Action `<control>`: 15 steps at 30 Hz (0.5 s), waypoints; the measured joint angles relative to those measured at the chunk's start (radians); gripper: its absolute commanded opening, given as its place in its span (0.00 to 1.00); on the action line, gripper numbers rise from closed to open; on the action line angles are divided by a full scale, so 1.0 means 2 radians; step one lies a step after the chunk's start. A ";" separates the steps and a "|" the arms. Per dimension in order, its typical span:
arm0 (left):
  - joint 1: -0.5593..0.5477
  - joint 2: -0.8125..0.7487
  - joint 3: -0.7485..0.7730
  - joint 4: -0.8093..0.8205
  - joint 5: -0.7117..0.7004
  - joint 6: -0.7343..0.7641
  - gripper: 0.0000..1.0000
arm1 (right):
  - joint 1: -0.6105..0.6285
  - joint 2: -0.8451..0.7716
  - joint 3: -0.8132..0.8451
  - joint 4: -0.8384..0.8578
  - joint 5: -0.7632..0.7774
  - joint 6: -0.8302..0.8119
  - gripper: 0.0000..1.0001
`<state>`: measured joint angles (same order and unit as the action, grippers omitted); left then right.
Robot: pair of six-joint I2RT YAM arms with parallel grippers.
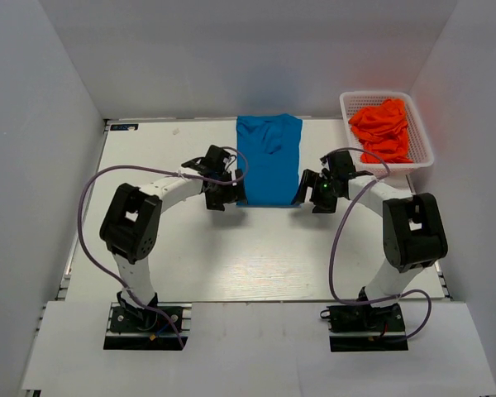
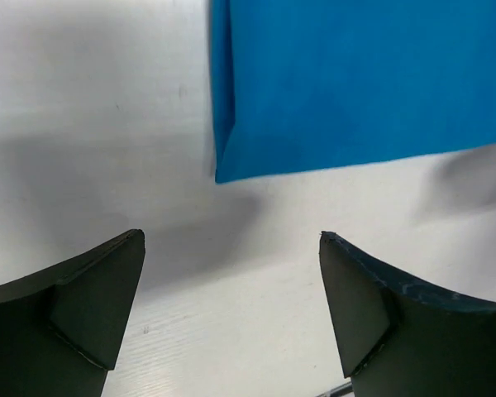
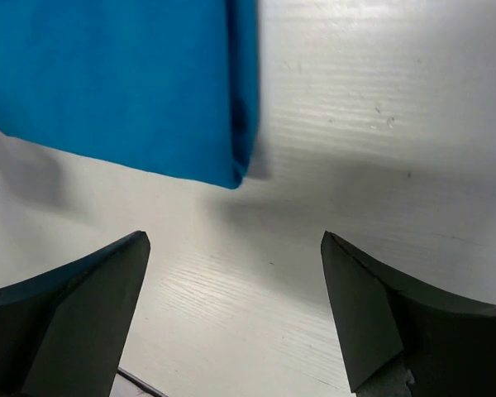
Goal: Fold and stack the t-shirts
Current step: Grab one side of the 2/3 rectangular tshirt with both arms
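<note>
Folding is partway: bright blue fabric t-shirt (image 1: 269, 161) narrowed; orange-red t-shirts (image 1: 382, 128) heaped in white mesh basket (image 1: 397, 169); left gripper (image 2: 231, 238), right gripper (image 3: 236, 236) spread wide, empty.

A white mesh basket (image 1: 425, 142) sits at the far right corner of the white table (image 1: 256, 256).

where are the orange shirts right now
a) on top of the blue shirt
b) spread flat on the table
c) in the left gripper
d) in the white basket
d: the orange shirts lie heaped inside the basket at the far right, apart from the blue shirt.
</note>
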<state>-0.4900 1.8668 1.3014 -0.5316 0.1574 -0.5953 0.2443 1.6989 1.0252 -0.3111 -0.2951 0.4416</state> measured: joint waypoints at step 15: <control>-0.005 0.039 -0.034 0.112 0.018 -0.004 0.40 | 0.000 0.065 0.005 0.091 -0.021 0.014 0.32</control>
<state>-0.5003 1.9442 1.2331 -0.3080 0.1936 -0.6033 0.2443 1.8294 1.0359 -0.1295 -0.3363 0.4694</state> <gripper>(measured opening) 0.433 0.440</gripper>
